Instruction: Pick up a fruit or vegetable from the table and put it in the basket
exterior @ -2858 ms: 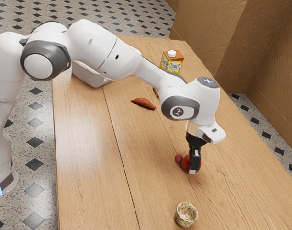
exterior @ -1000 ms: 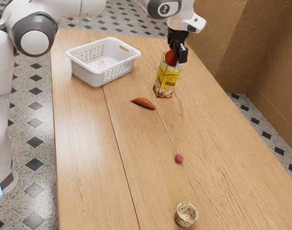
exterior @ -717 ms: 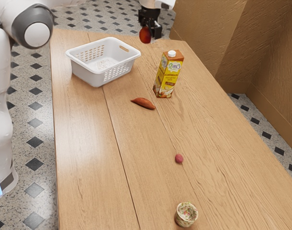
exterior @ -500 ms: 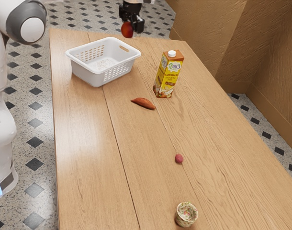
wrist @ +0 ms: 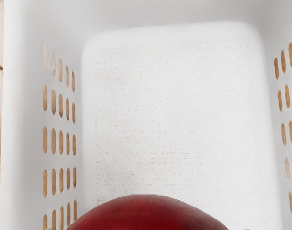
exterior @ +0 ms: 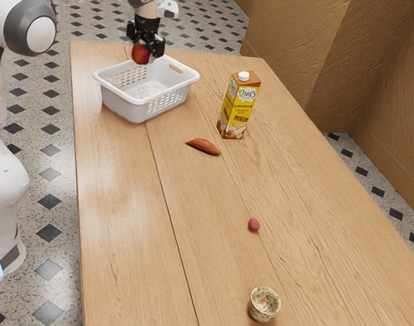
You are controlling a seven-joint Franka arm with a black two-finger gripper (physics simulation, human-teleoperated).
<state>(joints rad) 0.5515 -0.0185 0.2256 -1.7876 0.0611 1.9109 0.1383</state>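
Because what matters now is where the red fruit (exterior: pixel 140 53) lies over the basket (exterior: pixel 170 101), I look to the drop beneath it. My fingers (exterior: pixel 145 49) are closed on the fruit, gripping it off the worktop (exterior: pixel 119 224), and it hangs above the basket's rim, toward the far side of the opening as the exterior view has it. Seen from my wrist, the white floor of the basket spreads out below the fruit, with a slotted wall to either side and room between them. The fruit looks nearly round, with no long axis that I can make out, so I judge that no turn of the wrist is called for. The carry seems all but done; what is left is to go down between the walls and let go. I would ease a little toward the basket's middle first, since the far rim looks near enough to catch the fruit or a fingertip. Set free too high, so round a thing could bounce or roll, so low inside the walls seems the better place to open.
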